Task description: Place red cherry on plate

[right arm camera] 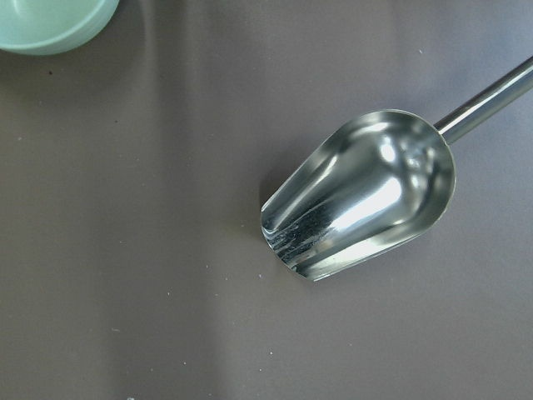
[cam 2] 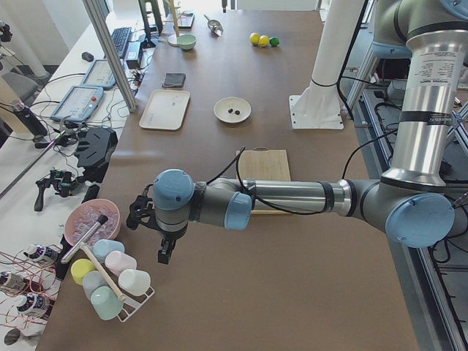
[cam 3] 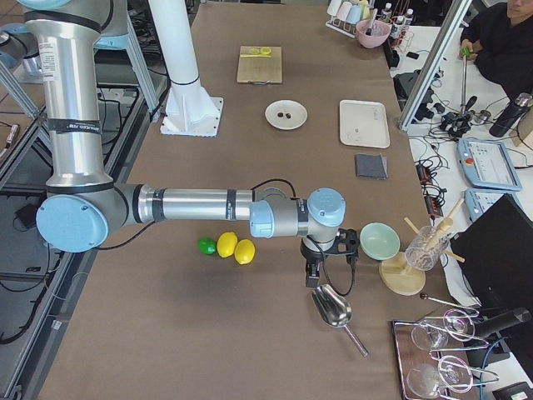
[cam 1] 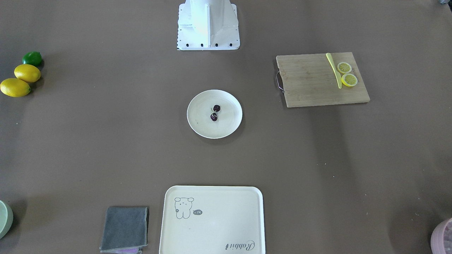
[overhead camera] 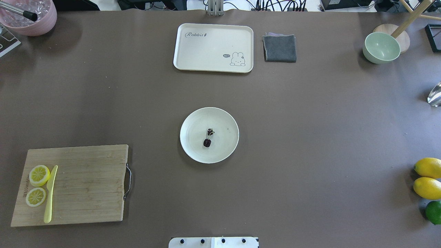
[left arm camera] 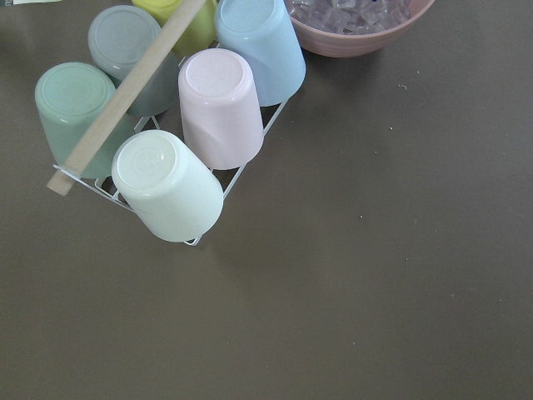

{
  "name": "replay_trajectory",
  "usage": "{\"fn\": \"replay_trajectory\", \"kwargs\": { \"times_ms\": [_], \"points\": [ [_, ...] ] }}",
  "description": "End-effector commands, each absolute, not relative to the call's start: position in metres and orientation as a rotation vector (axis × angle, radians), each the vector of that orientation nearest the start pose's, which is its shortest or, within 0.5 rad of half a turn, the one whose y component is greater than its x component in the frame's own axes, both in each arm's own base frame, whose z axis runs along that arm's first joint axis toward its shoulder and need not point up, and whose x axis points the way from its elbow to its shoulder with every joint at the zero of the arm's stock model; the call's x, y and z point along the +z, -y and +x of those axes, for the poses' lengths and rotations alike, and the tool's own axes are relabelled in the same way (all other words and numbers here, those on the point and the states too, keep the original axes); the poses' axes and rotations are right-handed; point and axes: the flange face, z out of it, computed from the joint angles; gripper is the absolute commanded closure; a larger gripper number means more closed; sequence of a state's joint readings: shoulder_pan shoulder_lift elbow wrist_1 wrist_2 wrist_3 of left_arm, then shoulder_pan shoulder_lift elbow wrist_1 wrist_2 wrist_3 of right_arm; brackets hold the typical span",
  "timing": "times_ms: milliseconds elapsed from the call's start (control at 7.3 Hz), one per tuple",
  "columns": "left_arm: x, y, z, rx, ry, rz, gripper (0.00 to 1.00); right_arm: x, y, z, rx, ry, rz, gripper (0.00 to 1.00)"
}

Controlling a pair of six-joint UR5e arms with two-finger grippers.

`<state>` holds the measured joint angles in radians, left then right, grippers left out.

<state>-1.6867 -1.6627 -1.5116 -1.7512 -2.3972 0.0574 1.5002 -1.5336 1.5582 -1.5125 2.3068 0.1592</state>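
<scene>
Red cherry point(overhead camera: 207, 142) seemingly far from grippers point(cam 2: 165, 254) point(cam 3: 312, 277)

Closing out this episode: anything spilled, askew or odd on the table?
Nothing stands out. The red cherry lies inside the plate, and nothing is spilled. Only the cutting board sits slightly skewed.

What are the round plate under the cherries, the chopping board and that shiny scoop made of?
The plate looks like matte cream plastic or bamboo fibre: dull, without glare. The chopping board seems bare wood, with grain and joined strips showing. The scoop is probably polished metal, mirroring light brightly.
</scene>
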Motion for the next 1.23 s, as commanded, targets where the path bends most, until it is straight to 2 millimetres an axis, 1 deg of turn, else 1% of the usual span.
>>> {"fn": "replay_trajectory", "kwargs": {
  "times_ms": [0, 137, 685, 1096],
  "points": [
    [0.618, 0.532, -0.122, 0.019, -0.804, 0.265, 0.02, 0.642, 0.518, 0.03, 0.058, 0.737, -0.004, 0.0],
    [0.618, 0.532, -0.122, 0.019, -0.804, 0.265, 0.02, 0.635, 0.522, 0.03, 0.051, 0.737, 0.009, 0.0],
    [0.616, 0.533, -0.121, 0.021, -0.803, 0.267, 0.02, 0.622, 0.536, 0.029, 0.042, 0.735, 0.035, 0.0],
    [0.617, 0.532, -0.121, 0.021, -0.803, 0.267, 0.02, 0.622, 0.536, 0.029, 0.043, 0.737, 0.034, 0.0]
  ]
}}
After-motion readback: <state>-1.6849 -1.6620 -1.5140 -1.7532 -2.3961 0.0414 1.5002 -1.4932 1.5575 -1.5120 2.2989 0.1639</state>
